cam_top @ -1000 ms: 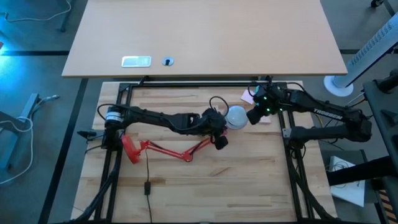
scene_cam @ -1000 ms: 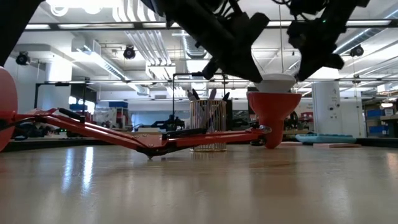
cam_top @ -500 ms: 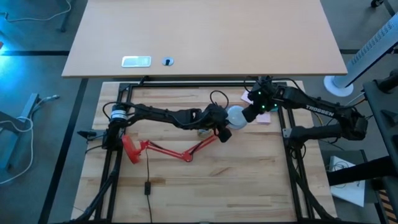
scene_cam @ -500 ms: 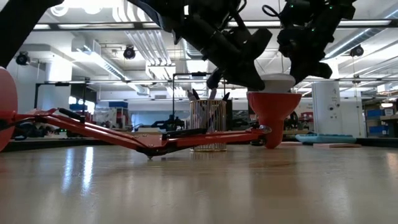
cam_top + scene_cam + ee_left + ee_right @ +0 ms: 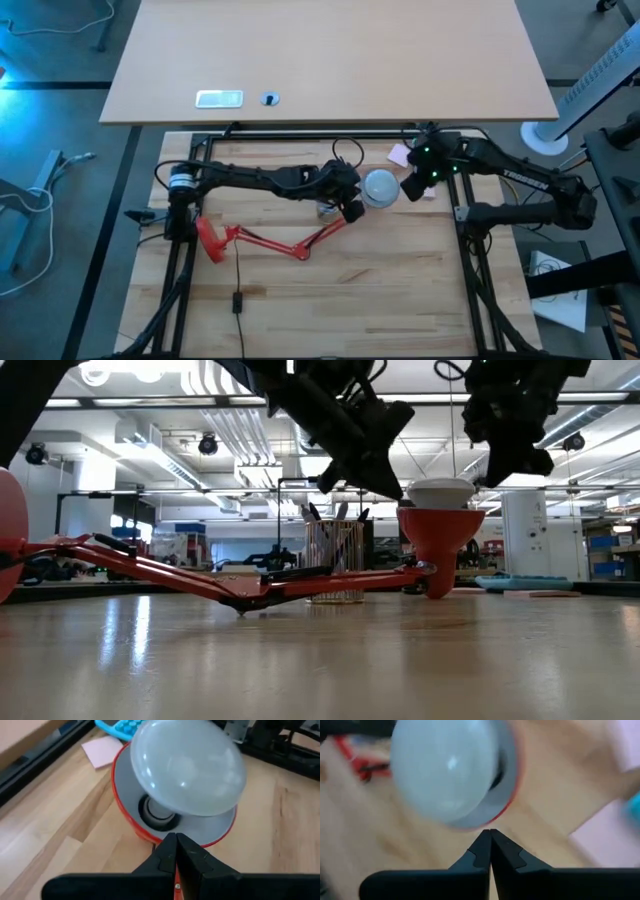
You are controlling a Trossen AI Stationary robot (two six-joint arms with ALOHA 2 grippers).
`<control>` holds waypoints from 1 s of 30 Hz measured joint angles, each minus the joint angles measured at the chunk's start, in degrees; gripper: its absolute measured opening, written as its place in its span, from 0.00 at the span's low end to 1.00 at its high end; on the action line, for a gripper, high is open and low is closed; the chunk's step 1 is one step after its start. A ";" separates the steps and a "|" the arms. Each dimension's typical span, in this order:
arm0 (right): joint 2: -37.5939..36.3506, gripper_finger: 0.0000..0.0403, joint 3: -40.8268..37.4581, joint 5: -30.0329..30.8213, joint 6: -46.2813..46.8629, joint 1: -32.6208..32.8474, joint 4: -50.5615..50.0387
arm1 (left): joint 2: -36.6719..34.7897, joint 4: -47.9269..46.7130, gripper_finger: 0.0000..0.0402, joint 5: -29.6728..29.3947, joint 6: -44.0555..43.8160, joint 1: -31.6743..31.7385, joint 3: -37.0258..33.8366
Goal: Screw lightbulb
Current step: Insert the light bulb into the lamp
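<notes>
Lightbulb: the lightbulb (image 5: 380, 187) sits dome-up in the mouth of the red lamp shade (image 5: 438, 540), about the middle of the desk (image 5: 400, 290) and a little toward its far side. From the left wrist view the bulb (image 5: 187, 765) looks tilted in the shade, with the dark socket (image 5: 157, 815) showing under its edge.

Lamp: a red desk lamp, its shade resting mouth-up on the desk; its thin red arm (image 5: 290, 243) lies folded flat and runs left to the red base (image 5: 208, 240).

Left end effector: the left end effector (image 5: 350, 210) is just beside the shade on its left and near side, not touching the bulb. Its two dark fingers (image 5: 172, 857) are pressed together with nothing between them.

Right end effector: the right end effector (image 5: 411, 187) is just to the right of the bulb, apart from it. Its fingers (image 5: 490, 852) meet tip to tip and hold nothing.

Behind the lamp: a gold wire holder with pens standing in it shows in the low view, beyond the lamp arm.

Other bits: a pink note (image 5: 399, 155) lies on the desk on the far side of the shade, and a light blue object (image 5: 120, 727) shows at the edge of the left wrist view.
</notes>
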 joint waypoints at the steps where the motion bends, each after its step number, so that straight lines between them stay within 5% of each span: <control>1: -0.04 0.00 0.20 2.66 -1.11 -0.15 0.80 | -0.02 0.37 0.00 0.00 0.29 -0.22 0.00; 8: 3.86 0.00 0.21 5.91 -4.69 -0.33 6.18 | 0.83 3.43 0.00 0.72 0.82 -1.33 -0.25; 14: 5.54 0.00 0.21 1.80 -4.76 0.14 8.22 | 0.83 4.16 0.00 0.48 0.39 -0.54 -0.39; 24: 2.75 0.00 0.45 -3.86 -1.13 2.08 1.40 | 0.83 5.17 0.00 -8.55 2.69 2.30 0.00; 30: 1.45 0.00 1.83 2.45 -1.43 1.63 -0.76 | -0.97 -2.72 0.00 -8.21 3.51 1.73 0.00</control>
